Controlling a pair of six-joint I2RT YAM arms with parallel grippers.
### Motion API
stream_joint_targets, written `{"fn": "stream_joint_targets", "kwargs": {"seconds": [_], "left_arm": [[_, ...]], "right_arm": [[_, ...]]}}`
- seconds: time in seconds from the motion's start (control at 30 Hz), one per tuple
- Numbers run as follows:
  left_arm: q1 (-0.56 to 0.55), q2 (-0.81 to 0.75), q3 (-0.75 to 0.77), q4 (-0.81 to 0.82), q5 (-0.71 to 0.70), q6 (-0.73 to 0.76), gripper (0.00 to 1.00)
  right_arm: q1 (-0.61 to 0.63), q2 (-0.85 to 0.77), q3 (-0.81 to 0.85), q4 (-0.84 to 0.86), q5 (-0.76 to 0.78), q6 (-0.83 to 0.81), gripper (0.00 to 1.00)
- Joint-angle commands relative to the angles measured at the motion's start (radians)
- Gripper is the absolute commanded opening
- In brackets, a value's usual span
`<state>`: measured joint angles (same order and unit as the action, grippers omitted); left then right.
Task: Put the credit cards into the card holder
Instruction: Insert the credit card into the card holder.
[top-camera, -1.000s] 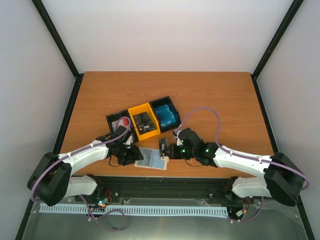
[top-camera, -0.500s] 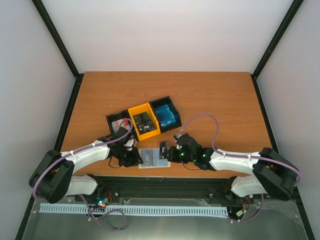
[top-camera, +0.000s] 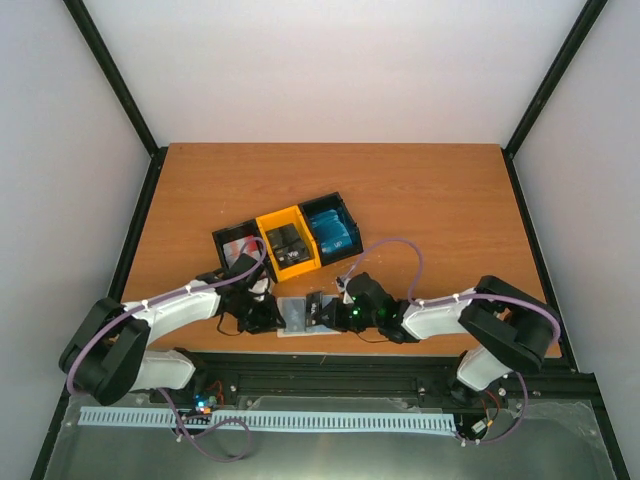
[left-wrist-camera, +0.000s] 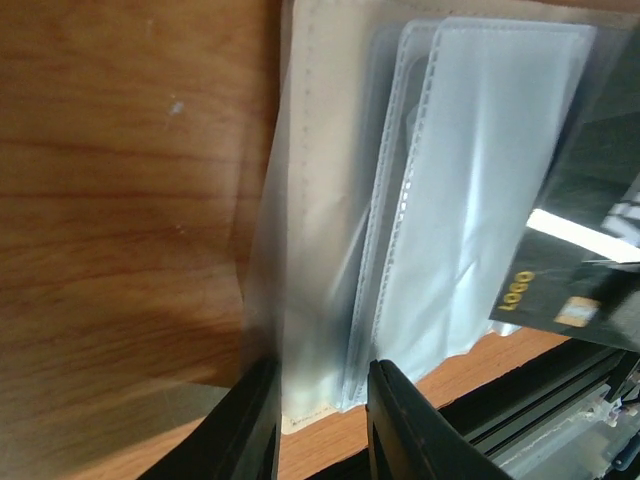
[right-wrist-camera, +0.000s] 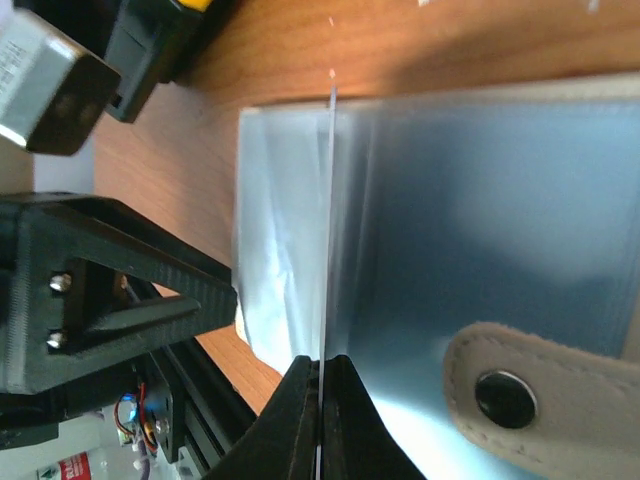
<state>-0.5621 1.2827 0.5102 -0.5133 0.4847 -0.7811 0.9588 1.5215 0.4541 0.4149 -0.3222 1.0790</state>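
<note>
A robotics lab test cell is shown. A wooden table (top-camera: 400, 190) is boxed in on three sides by plain white panels (top-camera: 330, 60) held in black posts (top-camera: 110, 73). At the table's near edge two white-and-black arms, left (top-camera: 170, 309) and right (top-camera: 443, 318), are bolted beside a black rail (top-camera: 330, 372). Purple cables (top-camera: 395, 243) are looped along the arms. Below the table's near edge a white slotted cable duct (top-camera: 270, 420), a small lit circuit board (top-camera: 203, 405) and a bare metal sheet (top-camera: 330, 455) are seen. On the table, staged props are laid out: a three-bin tray (top-camera: 217, 242) with cards (top-camera: 333, 232) sorted by colour.
</note>
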Motion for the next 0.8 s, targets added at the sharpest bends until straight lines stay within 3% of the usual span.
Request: {"fn": "stream_joint_targets", "kwargs": {"seconds": [0.0,0.77], "left_arm": [[-0.010,0.033,0.024,-0.009,-0.009,0.042,0.27],[-0.010,0.041,0.022,0.009,-0.007,0.043,0.27]], "right_arm": [[0.024,0.063,-0.027,0.128,-0.035,0.063,0.03],[0.035,0.082,-0.029,0.143,-0.119,0.160,0.03]]}}
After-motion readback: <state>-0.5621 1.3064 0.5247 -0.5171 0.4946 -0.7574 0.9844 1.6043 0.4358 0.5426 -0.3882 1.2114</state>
